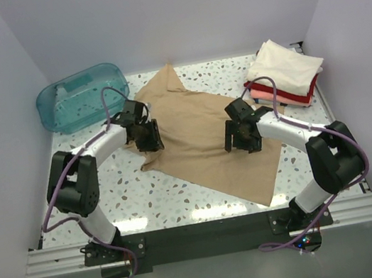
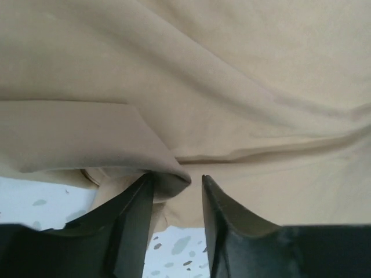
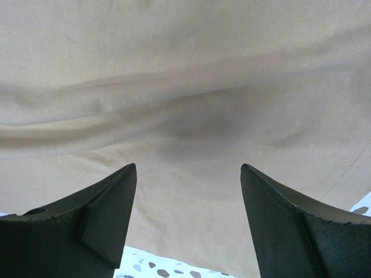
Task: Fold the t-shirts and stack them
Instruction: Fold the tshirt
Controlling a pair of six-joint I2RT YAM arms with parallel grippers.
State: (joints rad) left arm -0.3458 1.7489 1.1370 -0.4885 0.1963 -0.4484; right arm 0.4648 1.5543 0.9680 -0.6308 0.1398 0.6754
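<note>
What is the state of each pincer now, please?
Left pincer: partly open, tan t-shirt fold between tips.
Right pincer: open, holding nothing.

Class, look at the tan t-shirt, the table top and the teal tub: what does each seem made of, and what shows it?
The tan t-shirt: soft matte cloth, probably cotton; it creases and folds. The table top: hard, white, speckled, terrazzo-like, maybe laminate; light reflects near the front edge. The tub: translucent glossy teal plastic; the speckles show through.

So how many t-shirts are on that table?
4. The tan t-shirt lies spread mid-table; at the far right, the cream-white t-shirt lies piled on the red t-shirt and the pink t-shirt. More may hide between them.
</note>
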